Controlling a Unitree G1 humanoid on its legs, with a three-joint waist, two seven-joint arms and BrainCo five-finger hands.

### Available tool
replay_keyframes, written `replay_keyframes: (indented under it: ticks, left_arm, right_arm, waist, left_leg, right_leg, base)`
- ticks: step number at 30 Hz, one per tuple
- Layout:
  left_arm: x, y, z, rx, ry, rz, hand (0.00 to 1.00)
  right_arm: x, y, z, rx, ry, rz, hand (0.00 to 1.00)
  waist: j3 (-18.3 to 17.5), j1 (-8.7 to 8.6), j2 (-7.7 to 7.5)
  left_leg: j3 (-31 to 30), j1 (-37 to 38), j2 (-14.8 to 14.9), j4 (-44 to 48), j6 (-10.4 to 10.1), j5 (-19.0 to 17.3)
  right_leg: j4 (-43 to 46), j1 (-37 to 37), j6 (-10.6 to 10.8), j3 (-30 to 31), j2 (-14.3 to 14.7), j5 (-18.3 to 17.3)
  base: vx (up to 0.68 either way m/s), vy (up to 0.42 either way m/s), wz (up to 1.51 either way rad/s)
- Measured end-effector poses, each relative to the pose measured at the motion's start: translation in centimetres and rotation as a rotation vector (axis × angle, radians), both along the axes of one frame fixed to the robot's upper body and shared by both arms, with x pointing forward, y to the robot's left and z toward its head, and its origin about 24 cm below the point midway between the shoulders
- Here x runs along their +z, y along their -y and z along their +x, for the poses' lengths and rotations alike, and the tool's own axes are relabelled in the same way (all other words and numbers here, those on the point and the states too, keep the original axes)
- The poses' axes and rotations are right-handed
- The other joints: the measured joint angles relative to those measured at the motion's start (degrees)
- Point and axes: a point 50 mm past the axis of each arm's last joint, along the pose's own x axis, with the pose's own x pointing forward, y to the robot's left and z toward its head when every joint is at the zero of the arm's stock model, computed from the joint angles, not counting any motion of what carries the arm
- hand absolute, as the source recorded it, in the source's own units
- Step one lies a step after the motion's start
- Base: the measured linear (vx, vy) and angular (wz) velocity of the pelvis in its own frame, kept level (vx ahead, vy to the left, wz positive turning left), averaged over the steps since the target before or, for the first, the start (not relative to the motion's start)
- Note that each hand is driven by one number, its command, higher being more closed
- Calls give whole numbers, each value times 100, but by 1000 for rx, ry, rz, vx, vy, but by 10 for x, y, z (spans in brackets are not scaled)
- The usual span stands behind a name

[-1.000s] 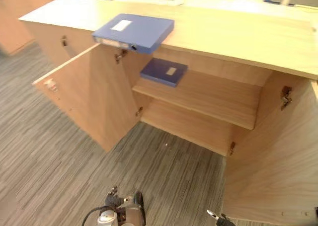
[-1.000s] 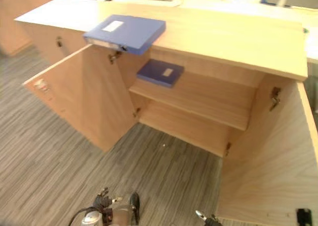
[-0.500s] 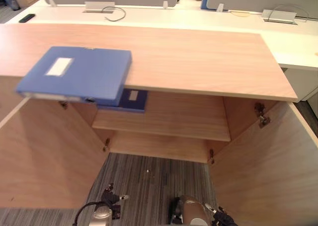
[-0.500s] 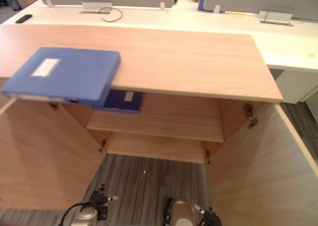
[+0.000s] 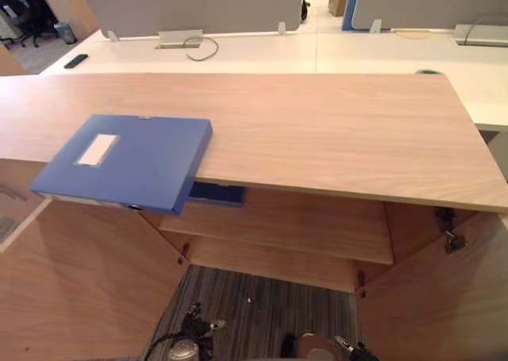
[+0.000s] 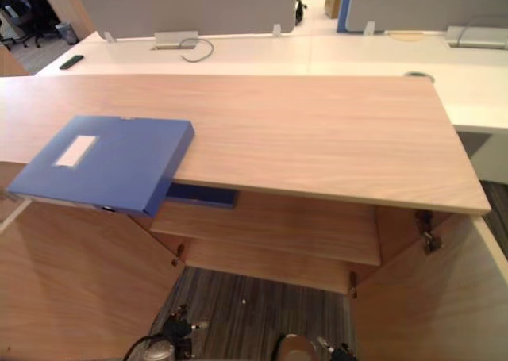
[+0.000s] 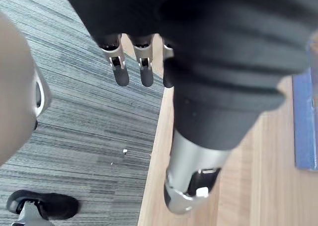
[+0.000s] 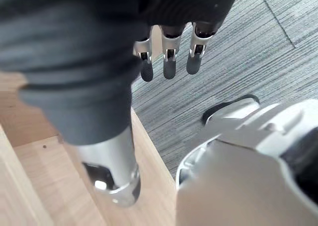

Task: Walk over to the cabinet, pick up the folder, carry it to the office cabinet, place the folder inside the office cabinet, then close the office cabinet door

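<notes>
Where the cabinet stands: light wooden office cabinet (image 5: 317, 131) straight ahead, both doors open.
Left door (image 5: 79, 297): directly below the folder's overhang.
Folder: flat blue box folder (image 5: 123, 161) overhanging the top's near left edge, long side along it, up and left of both hands.
Shelf: darker blue folder (image 5: 216, 193) beneath.
Hands: left hand (image 7: 141, 62) and right hand (image 8: 169, 57) hang low, fingers straight, empty; left looks nearer.

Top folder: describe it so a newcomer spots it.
Find the long light-wood cabinet, doors open. On its top, at the left front edge, a flat blue box folder with a white label overhangs. The other, darker blue folder lies below on the inner shelf.
</notes>
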Motion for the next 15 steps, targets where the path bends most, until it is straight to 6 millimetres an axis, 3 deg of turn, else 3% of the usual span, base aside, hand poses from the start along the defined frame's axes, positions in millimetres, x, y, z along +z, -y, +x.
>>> replay_keyframes:
  ticks: [4, 7, 8, 9, 10, 12, 15]
  left_arm:
    - [0, 1, 1, -5, 2, -1, 0]
    - [2, 4, 5, -19, 21, 2, 0]
    - [3, 5, 7, -24, 35, 7, 0]
    - [4, 6, 8, -27, 42, 4, 0]
    - [5, 5, 9, -38, 50, 8, 0]
    - [16, -5, 21, -63, 123, 31, 0]
    - [37, -18, 37, -29, 270, -4, 0]
  right_arm:
    - [2, 6, 5, -3, 9, -21, 0]
    - [2, 11, 2, -9, -6, -31, 0]
    - [2, 13, 1, -10, -9, -36, 0]
    - [3, 14, 0, -10, -11, -40, 0]
    - [3, 15, 0, -8, -14, -41, 0]
    - [-2, -1, -4, -8, -24, 4, 0]
    - [-5, -12, -8, -9, -32, 35, 0]
  waist:
    - [-54, 29, -29]
    - [-115, 42, -16]
    - [-168, 13, 55]
    - [-219, 3, 139]
    - [-288, -11, 172]
    - [-447, -64, -76]
    - [-531, -45, -166]
  left_leg:
    - [-251, -119, 21, -671, 3, -2]
    - [-743, -188, -97, -1644, -90, 115]
    - [-931, -171, -166, -2312, -43, 652]
    - [-1022, -194, -173, -2535, -4, 1139]
    - [-1072, -127, -252, -2653, -304, 982]
    - [-1097, -50, -776, -3103, -292, 923]
    - [-1055, 99, -1160, -3344, -151, 959]
  right_leg:
    - [-27, -2, 181, 216, -313, 110]
    - [-198, 61, 500, 343, -658, 299]
    - [-369, 163, 743, 339, -758, 436]
    - [-441, 173, 851, 338, -756, 487]
    - [-561, 191, 1056, 382, -787, 574]
    - [-1027, 284, 1198, 390, -1195, 856]
    - [-1443, 450, 1230, 523, -1451, 1170]
  base:
    - [112, 214, -25]
    - [89, 362, -7]
    - [112, 462, 1]
    - [120, 474, -3]
    - [132, 474, 5]
    - [130, 454, 17]
    - [51, 280, 3]
